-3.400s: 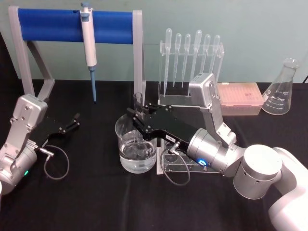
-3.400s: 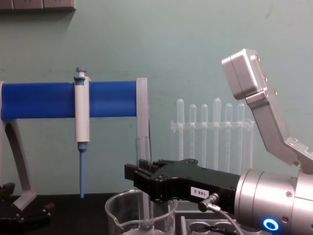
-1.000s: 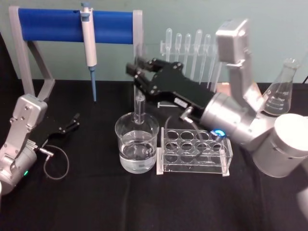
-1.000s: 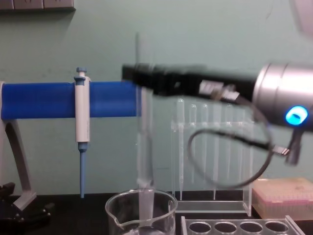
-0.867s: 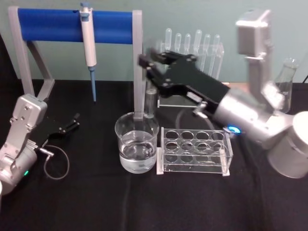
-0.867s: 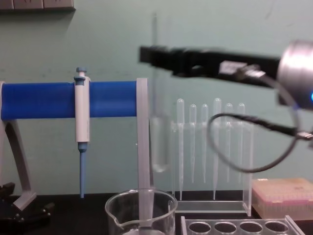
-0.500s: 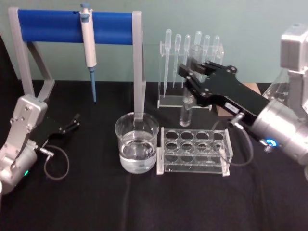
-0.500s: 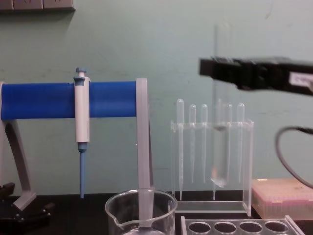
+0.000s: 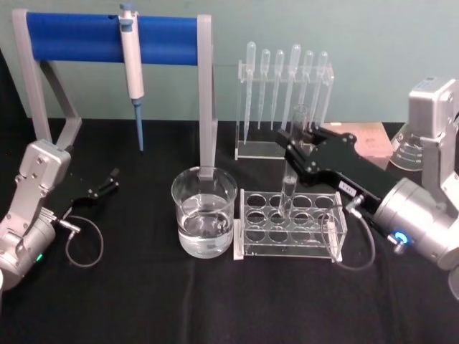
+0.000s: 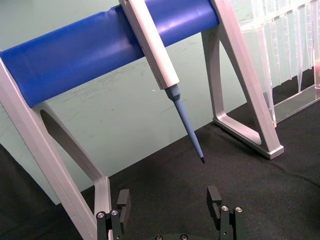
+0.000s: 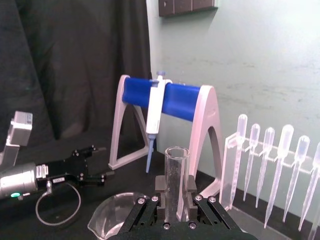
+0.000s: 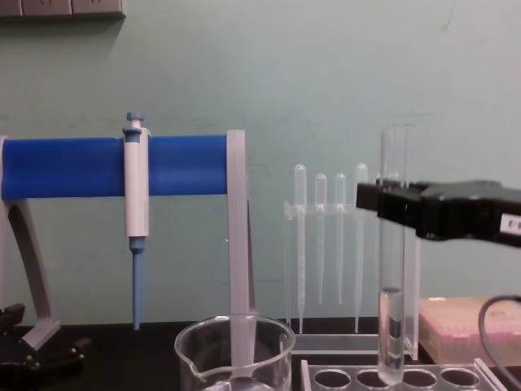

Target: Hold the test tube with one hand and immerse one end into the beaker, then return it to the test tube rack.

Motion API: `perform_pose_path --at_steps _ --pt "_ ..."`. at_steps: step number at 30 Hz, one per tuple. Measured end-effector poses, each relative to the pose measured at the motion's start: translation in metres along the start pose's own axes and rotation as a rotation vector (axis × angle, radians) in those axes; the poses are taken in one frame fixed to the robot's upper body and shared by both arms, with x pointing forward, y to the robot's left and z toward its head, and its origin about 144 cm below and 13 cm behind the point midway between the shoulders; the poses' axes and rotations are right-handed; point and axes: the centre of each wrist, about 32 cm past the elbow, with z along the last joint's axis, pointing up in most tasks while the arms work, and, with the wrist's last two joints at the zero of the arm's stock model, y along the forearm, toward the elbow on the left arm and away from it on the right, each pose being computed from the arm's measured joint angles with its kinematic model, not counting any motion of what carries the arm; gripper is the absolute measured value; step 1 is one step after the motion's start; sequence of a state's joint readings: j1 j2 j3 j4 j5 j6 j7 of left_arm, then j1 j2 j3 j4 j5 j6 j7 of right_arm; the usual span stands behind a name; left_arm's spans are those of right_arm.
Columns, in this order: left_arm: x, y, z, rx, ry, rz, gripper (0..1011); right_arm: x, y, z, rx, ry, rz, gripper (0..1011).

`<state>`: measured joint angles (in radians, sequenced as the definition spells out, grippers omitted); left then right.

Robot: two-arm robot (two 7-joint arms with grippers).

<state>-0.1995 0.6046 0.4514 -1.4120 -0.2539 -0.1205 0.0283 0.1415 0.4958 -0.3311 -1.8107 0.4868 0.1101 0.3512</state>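
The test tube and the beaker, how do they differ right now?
The test tube is narrow and tall; the beaker is wide and squat. The right gripper holds the tube upright over the clear rack, while the beaker stands on the black table. The beaker holds water. Both are clear glass.

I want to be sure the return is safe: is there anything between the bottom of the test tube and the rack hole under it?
Nothing visible. The right gripper holds the test tube upright, its round bottom right at an open hole of the clear rack. The beaker stands apart beside the rack.
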Motion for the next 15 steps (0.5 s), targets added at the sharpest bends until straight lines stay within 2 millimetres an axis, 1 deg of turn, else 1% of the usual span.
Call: perform_pose_path --at_steps 15 --pt "0.000 0.000 0.000 0.000 0.000 0.000 1000 0.000 0.009 -0.021 -0.053 -0.021 0.020 225"
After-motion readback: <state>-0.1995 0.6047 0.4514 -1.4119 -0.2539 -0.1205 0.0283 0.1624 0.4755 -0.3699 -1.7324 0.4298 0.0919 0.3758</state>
